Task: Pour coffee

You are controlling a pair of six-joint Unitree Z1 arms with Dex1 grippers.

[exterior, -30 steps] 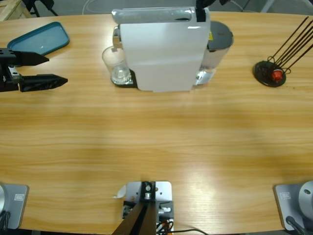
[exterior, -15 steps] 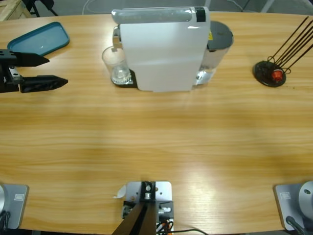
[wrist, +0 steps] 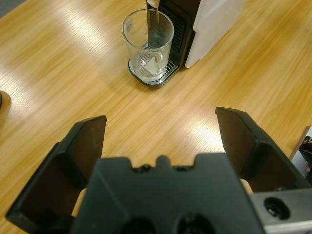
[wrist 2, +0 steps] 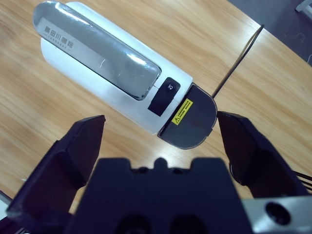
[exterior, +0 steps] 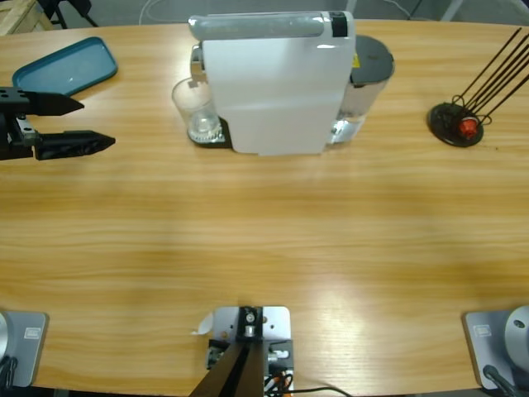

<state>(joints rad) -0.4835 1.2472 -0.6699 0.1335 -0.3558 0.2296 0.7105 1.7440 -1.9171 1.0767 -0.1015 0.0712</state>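
Observation:
A clear glass (exterior: 195, 110) (wrist: 148, 48) stands on the drip tray under the spout of the white coffee machine (exterior: 273, 83) (wrist 2: 109, 78). In the left wrist view a thin line runs from the spout down into the glass; I cannot tell whether coffee lies at its bottom. My left gripper (exterior: 97, 122) (wrist: 161, 119) hovers open at the table's left edge, pointing at the glass from a distance, with nothing between its jaws. My right gripper (wrist 2: 162, 119) is open high above the machine, looking down on its grey lid and black button. It is out of the high view.
A teal tray (exterior: 62, 64) lies at the back left, just beyond the left gripper. A black stand with wire rods (exterior: 459, 122) holds a red capsule at the back right. The machine's grey tank (exterior: 369, 62) sits on its right end.
A black part of an arm at the top edge above the machine has left the high view. The left gripper has barely shifted.

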